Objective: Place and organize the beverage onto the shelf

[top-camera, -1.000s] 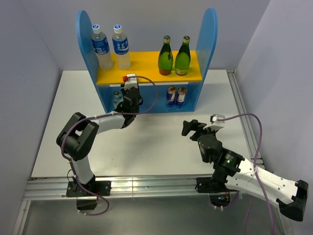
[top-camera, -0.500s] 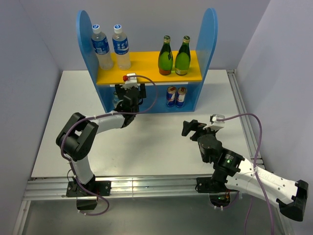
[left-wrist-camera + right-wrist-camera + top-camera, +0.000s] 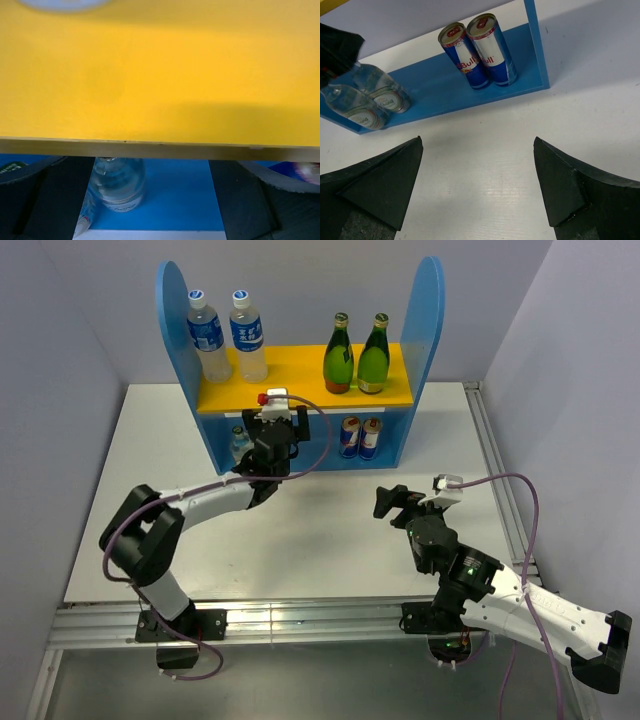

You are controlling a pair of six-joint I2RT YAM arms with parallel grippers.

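- Where the white table (image 3: 330, 530) meets the back wall, the shelf (image 3: 430, 310) stands. Its yellow upper board (image 3: 300, 370) carries two water bottles (image 3: 207, 335) on the left and two green bottles (image 3: 339, 355) on the right.
- Lower tier: two small clear bottles (image 3: 367, 100) on the left, two Red Bull cans (image 3: 480, 50) on the right.
- Left gripper (image 3: 272, 425), at the lower tier's front edge, is spread wide and empty. It has shifted slightly right since a second ago.
- Right gripper (image 3: 393, 504) hangs over the table, spread wide and empty, unmoved.
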